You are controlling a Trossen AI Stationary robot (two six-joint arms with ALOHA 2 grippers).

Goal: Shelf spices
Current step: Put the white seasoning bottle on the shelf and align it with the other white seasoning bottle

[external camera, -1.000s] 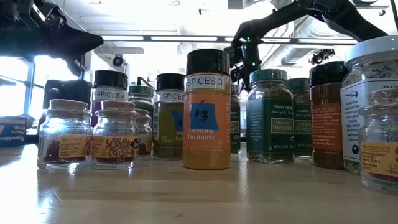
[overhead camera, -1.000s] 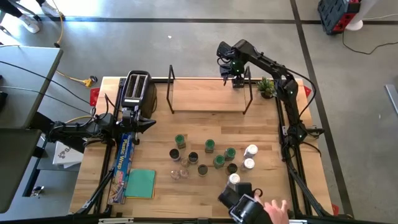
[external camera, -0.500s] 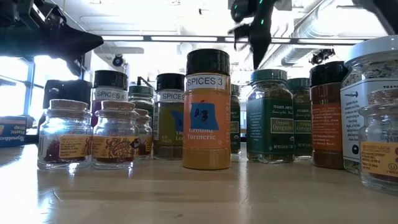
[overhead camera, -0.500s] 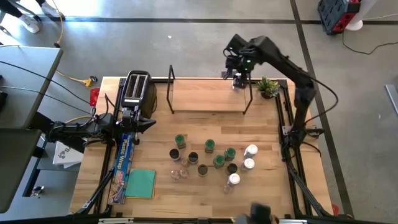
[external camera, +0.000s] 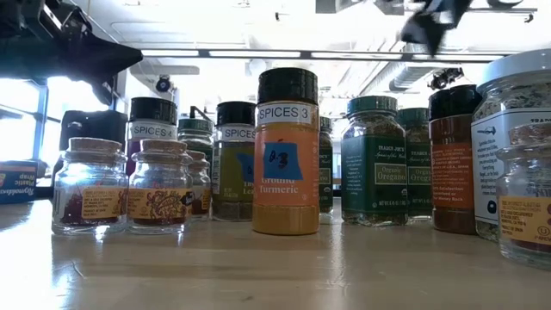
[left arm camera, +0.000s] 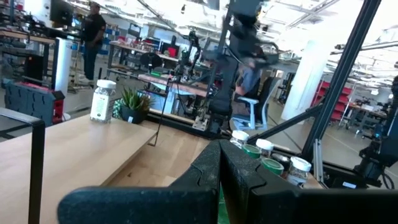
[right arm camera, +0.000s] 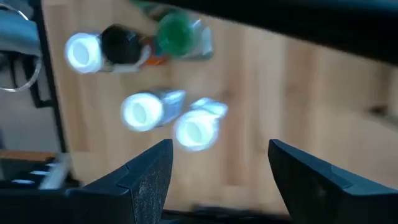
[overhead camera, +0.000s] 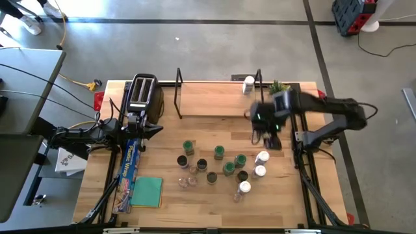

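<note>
One jar [overhead camera: 248,84] is already up on the shelf [overhead camera: 214,101], at its back right corner next to the wire upright. The rest of the spices [overhead camera: 224,166] are bunched on the table in front of the shelf, well apart from it.

Handling-wise, these look like small rigid jars, some glass and some probably plastic, so light but smooth and easy to tip or knock into a neighbour. I'd pinch one across the body just under the lid, coming straight down, since they're packed close and there's not much room for fingers between them. The white-lidded pair [right arm camera: 168,121] at the right edge of the bunch looks like the easiest pick since one side is free.

The right gripper [overhead camera: 266,127] hangs between the shelf's front edge and the bunch, fingers spread wide with nothing in them. The left gripper [left arm camera: 219,180] is parked beside the toaster [overhead camera: 142,94] off the shelf's left end, fingers pressed together, empty.

The overhead view gives the whole layout but no labels. The table-level view reads the labels, like the turmeric jar [external camera: 287,151] marked "SPICES 3", and shows the short glass jars [external camera: 125,185], but you can't judge spacing from it. The right wrist view looks down on the lids under that gripper, and the left wrist view shows the shelved jar standing upright beside the potted plant [left arm camera: 132,102].
</note>
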